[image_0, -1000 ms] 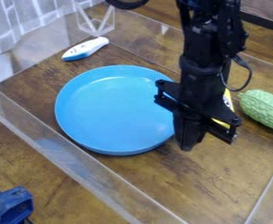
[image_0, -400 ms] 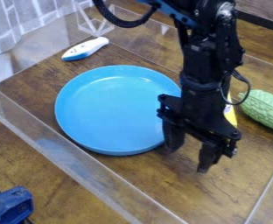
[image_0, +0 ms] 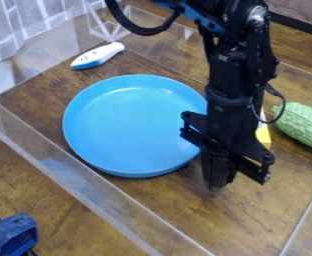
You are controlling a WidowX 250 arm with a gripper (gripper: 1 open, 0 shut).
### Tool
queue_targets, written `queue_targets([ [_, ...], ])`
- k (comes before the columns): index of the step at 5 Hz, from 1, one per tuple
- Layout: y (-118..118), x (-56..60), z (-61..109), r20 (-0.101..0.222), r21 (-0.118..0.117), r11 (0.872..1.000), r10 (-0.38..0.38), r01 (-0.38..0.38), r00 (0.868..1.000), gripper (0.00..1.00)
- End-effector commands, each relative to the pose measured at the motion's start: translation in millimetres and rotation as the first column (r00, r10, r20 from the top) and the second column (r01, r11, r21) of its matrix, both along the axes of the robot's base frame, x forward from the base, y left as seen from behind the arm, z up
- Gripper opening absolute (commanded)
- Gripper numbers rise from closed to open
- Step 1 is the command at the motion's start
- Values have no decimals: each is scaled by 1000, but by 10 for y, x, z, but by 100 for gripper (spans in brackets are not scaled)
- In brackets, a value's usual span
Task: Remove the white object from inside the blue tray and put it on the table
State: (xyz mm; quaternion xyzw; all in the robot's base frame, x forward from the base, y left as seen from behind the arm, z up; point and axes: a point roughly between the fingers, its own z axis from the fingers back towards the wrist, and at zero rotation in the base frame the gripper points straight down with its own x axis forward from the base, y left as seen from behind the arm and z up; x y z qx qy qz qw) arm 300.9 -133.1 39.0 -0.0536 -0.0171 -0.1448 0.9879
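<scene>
Camera view has one tray (image_0: 132,124), blue and round, sitting left of centre with nothing on it. The white thing (image_0: 97,56) is already out: it's lying on the table (image_0: 63,98), at about 11 o'clock from the tray and just off the rim, long axis tipped toward 2 o'clock. So I'd call the job basically done, with maybe only a retreat of the arm left.

The gripper (image_0: 219,184) is over at 4 o'clock from the tray, pointing down near the wood. Looks clenched to me, and I can't spot anything in it.

If the white thing ever needs another go, my guess is light, stiff plastic, fairly tough, a bit slick. It's slim and slightly curved, so it could roll or squirt out if you pinch near an end. I'd take it round the middle, fingers across the narrow width, and stay clear of the blue tip. No need to squeeze hard.

Headcount: one tray, one white thing, one gripper. Also one green bumpy thing (image_0: 303,124) out at 3 o'clock, one yellow thing (image_0: 263,134) half hidden behind the gripper, and one dark blue thing (image_0: 11,236) down at 7 o'clock, outside the clear wall (image_0: 85,188).
</scene>
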Motion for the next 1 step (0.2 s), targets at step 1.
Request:
queue_targets([
  [1,38,132,160,52,-40,999,18,-16,998,0],
])
